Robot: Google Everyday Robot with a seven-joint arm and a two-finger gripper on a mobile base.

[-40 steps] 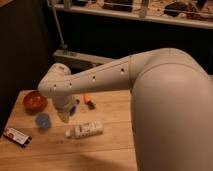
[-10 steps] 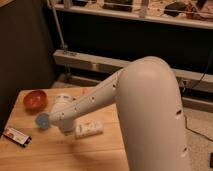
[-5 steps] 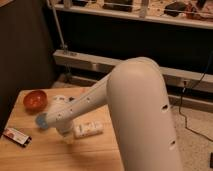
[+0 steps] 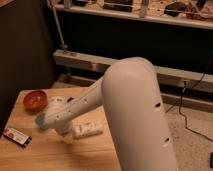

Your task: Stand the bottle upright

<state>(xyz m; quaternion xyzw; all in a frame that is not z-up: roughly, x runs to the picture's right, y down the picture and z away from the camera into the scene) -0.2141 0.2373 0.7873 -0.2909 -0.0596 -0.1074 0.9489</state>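
The bottle (image 4: 88, 128) is small and white and lies on its side on the wooden table (image 4: 35, 157), cap end pointing left. My gripper (image 4: 66, 137) is down at the table surface right at the bottle's left end, under the white forearm that slants in from the upper right. The jaws stand open and the bottle rests on the table, not lifted. The forearm hides the bottle's left tip and most of the hand.
A red bowl (image 4: 35, 99) sits at the table's back left. A flat black-and-white box (image 4: 16, 136) lies near the left edge. A small blue cup (image 4: 40, 121) peeks out behind the wrist. Dark shelving and cables stand behind the table.
The arm has swung lower and closer to the table, bringing the gripper down to the bottle's left end. The bottle has stayed in place.
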